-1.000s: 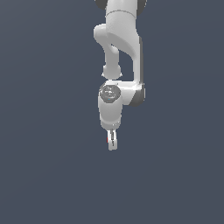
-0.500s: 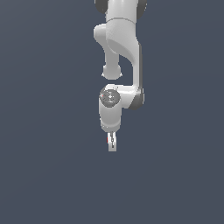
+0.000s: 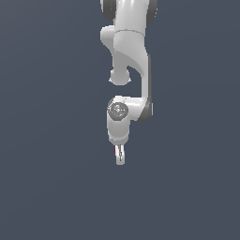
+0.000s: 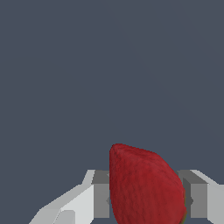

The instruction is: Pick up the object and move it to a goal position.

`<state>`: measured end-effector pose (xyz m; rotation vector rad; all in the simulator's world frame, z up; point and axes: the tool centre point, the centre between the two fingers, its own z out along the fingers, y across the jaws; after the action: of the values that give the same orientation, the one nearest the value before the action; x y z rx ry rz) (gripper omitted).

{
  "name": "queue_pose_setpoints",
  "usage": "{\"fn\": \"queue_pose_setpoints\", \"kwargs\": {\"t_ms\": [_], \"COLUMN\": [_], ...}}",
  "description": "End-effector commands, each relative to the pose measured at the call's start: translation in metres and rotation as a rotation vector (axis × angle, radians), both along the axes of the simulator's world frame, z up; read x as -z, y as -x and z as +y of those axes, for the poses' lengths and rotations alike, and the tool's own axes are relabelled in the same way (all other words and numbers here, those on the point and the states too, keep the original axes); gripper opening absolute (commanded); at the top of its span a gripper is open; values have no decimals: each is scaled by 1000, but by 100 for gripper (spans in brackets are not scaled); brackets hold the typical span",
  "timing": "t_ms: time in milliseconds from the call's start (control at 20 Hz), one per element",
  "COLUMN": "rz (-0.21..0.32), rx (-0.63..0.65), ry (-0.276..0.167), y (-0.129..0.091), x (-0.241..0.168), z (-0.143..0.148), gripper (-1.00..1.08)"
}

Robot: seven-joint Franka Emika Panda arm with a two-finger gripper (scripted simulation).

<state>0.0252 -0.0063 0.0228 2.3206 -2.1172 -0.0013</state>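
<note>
The main risk, as I judge it, is that the strawberry (image 4: 144,188) slips out of the gripper (image 3: 120,157) during the carry. The fruit is tapered and rounded, so the flat fingers will touch it only on a small part of its sides. A quick swing or a sudden stop of the arm (image 3: 129,56) can turn it between them, and then it can drop. No goal mark is visible in either view, so I cannot say how far the carry must go, and a longer way gives more chance for a slip.

In the wrist view, going from the left side, there is first one grey finger (image 4: 94,199), then the red strawberry, then the other finger just at its far side. Both fingers stand open around the fruit, with a narrow gap visible beside it. They are not yet closed on the fruit's body, so the gripper is not yet grasping the strawberry. Its pointed end faces away from the gripper. A thin green edge shows near the gripper side.

In the exterior view the strawberry is only a small red line at the gripper's tips, below the arm's wrist, with plain dark background around it.
</note>
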Motion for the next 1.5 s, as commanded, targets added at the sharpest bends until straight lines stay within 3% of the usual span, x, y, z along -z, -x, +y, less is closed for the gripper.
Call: {"fn": "queue_pose_setpoints", "kwargs": {"t_ms": [0, 800, 1100, 1450], "rz": [0, -1, -1, 0], "rx": [0, 0, 1, 3], "ry": [0, 0, -2, -2], "y": [0, 1, 5, 12], "x": [0, -18, -57, -130], "z": [0, -8, -27, -62], "gripper": [-100, -100, -100, -100]}}
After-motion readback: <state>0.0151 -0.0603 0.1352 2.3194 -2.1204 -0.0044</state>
